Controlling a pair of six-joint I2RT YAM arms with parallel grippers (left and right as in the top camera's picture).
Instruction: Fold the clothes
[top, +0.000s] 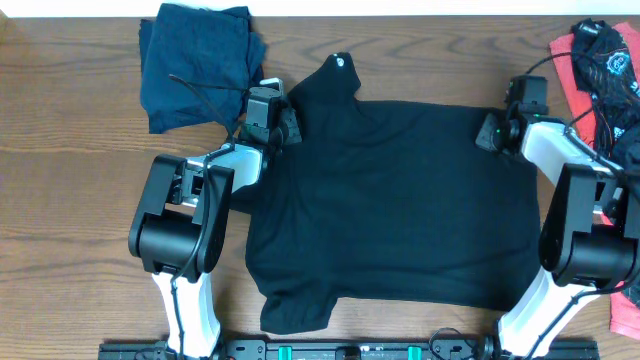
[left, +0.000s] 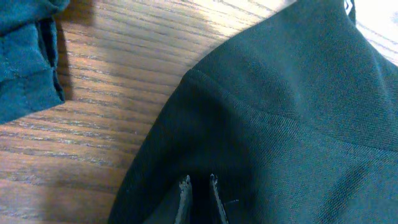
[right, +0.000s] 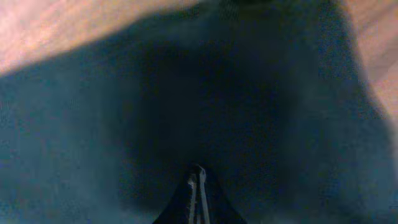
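status: navy shirt (top: 195, 65) folded far left, black t-shirt (top: 390, 200) flat at centre with no fold yet, my left gripper (left: 198, 185) slightly open and right gripper (right: 196, 177) shut on its far corners, coral-and-black pile (top: 600, 70) far right waiting.

Brown wood-grain table (top: 60, 200). Black rail (top: 330, 350) with green inserts runs along its near edge. White strip (top: 400, 6) along the far edge.

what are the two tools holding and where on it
Nothing; both are on the black shirt: the left tool at its left edge near the upper sleeve, the right tool at its top right corner.
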